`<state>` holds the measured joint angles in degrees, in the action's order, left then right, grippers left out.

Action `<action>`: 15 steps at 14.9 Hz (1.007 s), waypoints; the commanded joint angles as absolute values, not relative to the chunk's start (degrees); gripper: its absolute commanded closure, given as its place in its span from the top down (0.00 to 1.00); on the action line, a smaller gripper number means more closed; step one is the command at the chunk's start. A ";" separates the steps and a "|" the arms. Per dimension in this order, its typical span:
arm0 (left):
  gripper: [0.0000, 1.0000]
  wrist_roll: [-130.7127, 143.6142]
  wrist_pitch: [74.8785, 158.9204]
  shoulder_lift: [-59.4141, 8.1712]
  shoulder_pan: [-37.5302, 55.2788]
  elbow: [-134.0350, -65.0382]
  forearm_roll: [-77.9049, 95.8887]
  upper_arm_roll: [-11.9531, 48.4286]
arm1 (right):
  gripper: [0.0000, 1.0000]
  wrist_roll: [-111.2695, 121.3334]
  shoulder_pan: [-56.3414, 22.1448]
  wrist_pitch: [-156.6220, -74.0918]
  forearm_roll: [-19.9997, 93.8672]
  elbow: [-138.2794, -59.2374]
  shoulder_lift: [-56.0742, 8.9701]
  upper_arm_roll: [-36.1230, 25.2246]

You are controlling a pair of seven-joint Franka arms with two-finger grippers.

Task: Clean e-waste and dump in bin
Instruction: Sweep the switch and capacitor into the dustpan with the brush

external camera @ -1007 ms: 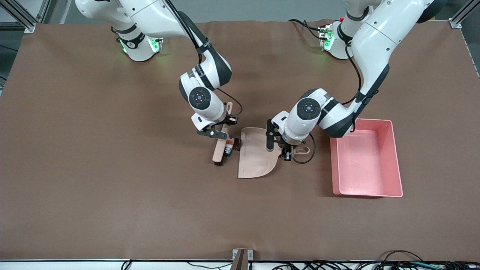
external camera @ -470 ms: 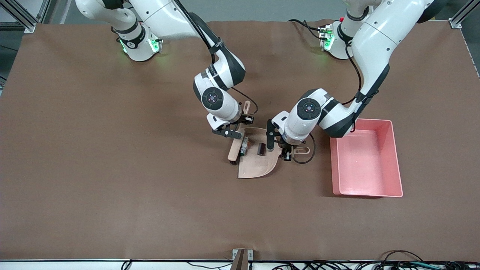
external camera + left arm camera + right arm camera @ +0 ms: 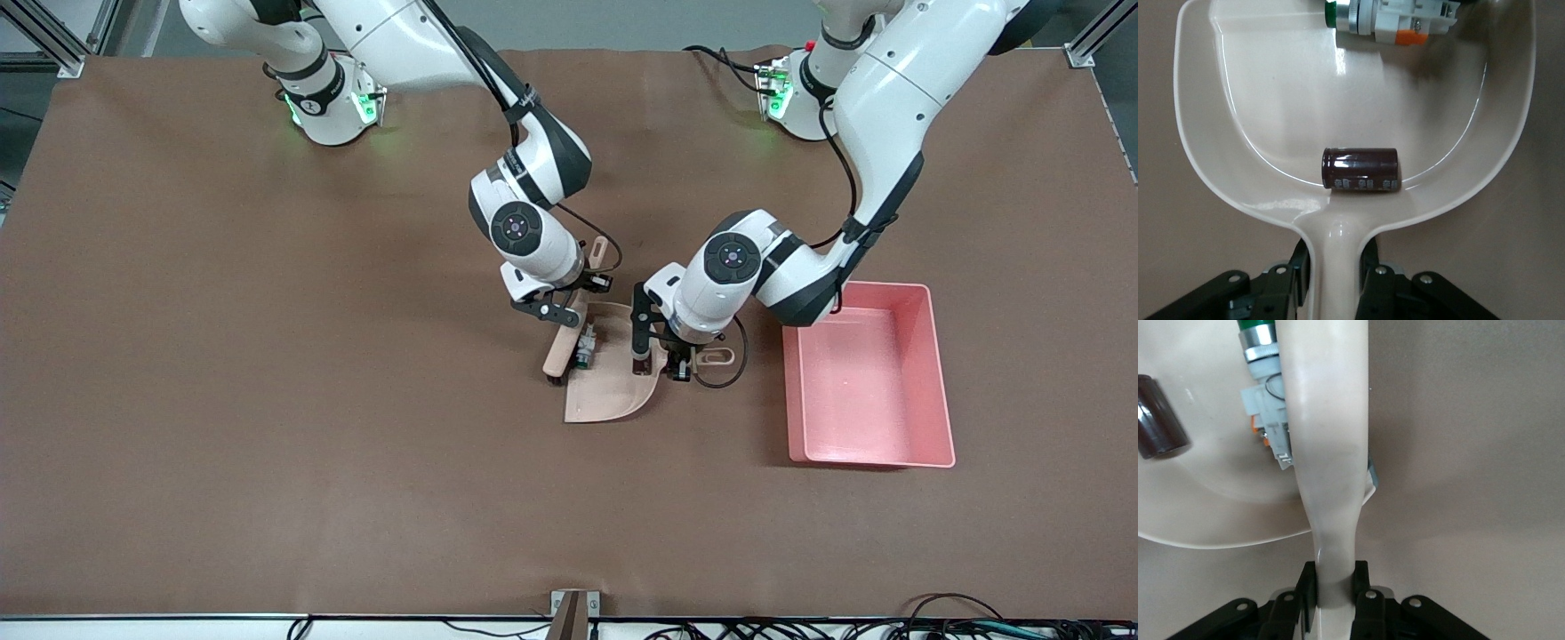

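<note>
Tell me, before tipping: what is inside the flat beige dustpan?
In the flat beige dustpan: dark maroon cylinder by the handle, white orange-banded component at the mouth, partly hidden by the brush.

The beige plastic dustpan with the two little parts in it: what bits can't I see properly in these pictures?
- Dark maroon cylinder: in the front view the left end effector covers nearly all of it.
- White component with orange band: cut off by the left wrist view's edge; in the right wrist view the beige brush handle hides half.
- Beige plastic dustpan: its handle is mostly under the left arm in the front view.
- Brush bristles: too small to make out.
</note>
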<state>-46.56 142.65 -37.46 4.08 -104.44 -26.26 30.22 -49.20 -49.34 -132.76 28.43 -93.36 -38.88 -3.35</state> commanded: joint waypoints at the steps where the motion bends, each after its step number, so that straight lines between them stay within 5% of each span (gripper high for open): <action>1: 0.06 -46.75 142.73 -36.74 3.34 -105.03 -27.16 30.94 | 0.00 -52.45 -49.92 -131.40 31.28 -92.11 -39.29 -3.43; 15: 0.05 -46.67 143.78 -36.74 -2.53 -104.85 -26.28 36.28 | 0.00 -55.74 -45.98 -114.10 32.52 -87.80 -34.37 -3.08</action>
